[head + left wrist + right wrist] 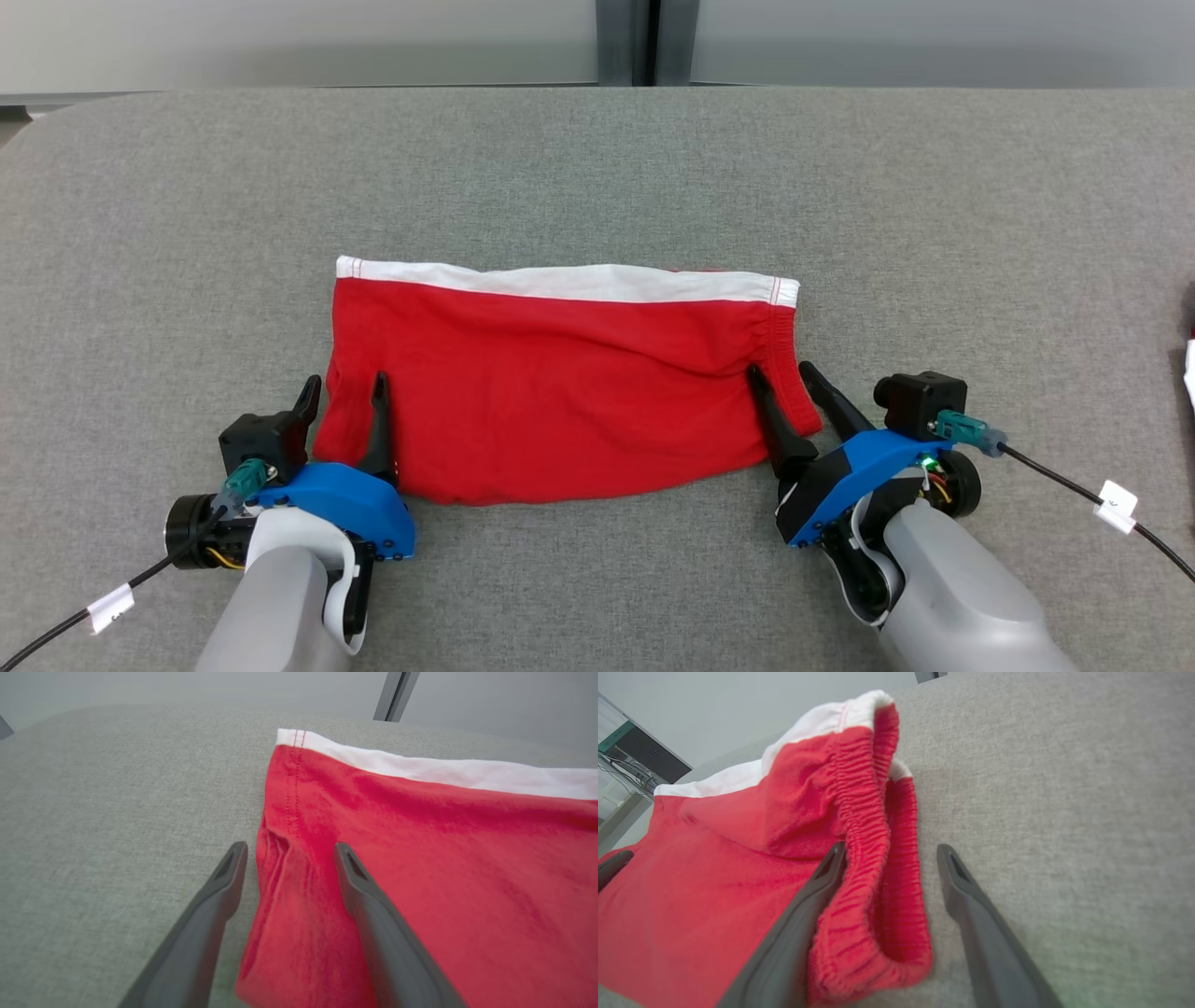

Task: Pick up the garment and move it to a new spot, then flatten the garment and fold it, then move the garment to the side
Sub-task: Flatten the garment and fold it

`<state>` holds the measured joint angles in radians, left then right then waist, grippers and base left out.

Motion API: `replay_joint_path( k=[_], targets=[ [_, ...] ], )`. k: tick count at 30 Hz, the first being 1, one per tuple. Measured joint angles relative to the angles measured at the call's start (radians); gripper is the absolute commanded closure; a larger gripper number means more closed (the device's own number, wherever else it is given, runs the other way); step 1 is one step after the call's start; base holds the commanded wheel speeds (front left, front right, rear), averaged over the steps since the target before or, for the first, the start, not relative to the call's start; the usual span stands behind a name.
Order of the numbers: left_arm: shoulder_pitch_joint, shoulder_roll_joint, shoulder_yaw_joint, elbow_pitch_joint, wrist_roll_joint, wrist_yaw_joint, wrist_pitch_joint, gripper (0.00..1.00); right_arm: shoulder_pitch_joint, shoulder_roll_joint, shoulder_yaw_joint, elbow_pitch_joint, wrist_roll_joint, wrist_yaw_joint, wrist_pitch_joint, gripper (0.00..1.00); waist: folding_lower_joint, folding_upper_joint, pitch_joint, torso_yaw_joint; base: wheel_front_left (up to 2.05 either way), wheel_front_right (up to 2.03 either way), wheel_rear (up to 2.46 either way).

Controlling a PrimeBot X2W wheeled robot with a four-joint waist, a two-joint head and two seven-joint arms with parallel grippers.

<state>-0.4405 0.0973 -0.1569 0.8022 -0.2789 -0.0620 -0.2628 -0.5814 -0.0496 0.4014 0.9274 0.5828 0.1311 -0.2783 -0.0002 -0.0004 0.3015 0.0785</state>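
The garment (560, 383) is red with a white band along its far edge, and it lies folded and fairly flat in the middle of the grey table (597, 168). My left gripper (343, 390) stands open astride the garment's near left edge (289, 877), one finger on the cloth and one on the bare table. At the near right corner my right gripper (784, 375) is open too, straddling the gathered red hem (878, 891), which bulges up between its fingers (817, 891). Neither gripper pinches the cloth.
Grey fabric covers the table all around the garment. A red and white object (1187, 359) peeks in at the right edge of the head view. Cables (1074, 481) trail from both wrists across the near table. A pale wall rises behind the far edge.
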Motion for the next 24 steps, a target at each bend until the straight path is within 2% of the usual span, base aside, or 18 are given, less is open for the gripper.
replay_joint_path(
  k=[19,24],
  targets=[
    [0.050,-0.024,0.061,-0.022,0.047,-0.011,0.000,0.00,0.098,0.002,-0.217,-0.140,-0.092,0.000,0.014,1.00,0.0003,0.0006,-0.069,-0.051,0.00,0.00,0.00],
    [0.057,-0.035,0.064,-0.023,0.051,-0.018,0.000,0.00,0.100,0.000,-0.189,-0.226,-0.129,0.000,0.014,1.00,0.0002,0.0006,-0.080,-0.054,0.00,0.00,0.00]
  ],
)
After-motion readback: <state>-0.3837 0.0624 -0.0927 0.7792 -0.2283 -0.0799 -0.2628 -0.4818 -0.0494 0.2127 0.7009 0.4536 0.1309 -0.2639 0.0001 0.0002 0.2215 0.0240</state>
